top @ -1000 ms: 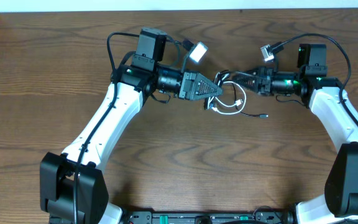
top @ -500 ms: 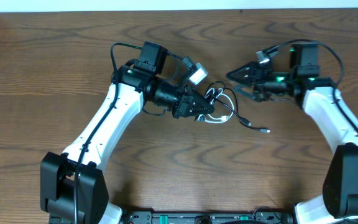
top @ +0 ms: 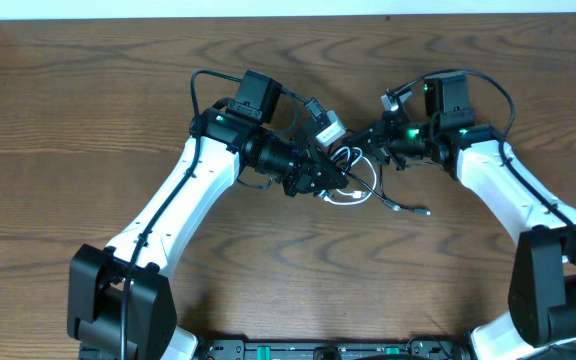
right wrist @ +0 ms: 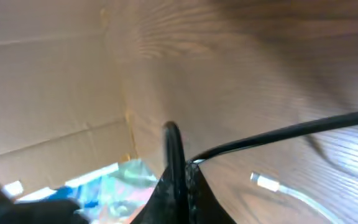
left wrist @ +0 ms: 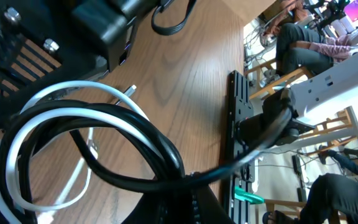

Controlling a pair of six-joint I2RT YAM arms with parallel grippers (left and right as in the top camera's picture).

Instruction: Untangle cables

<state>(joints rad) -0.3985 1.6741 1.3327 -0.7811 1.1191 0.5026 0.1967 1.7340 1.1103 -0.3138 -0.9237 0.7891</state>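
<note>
left jaws: together, clamped on the black cable [left wrist: 166,155]
right jaws: together, pinching the same black cable
white cable [top: 346,197]: looped through the black one, between both arms

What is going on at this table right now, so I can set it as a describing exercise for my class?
Two robot arms are working on a tangle of two thin cords in the middle of the wooden table. The left gripper is shut on the black cable, with the white cable looped around it. The right gripper is shut on another stretch of the black cable. The cords are not yet separated.
</note>
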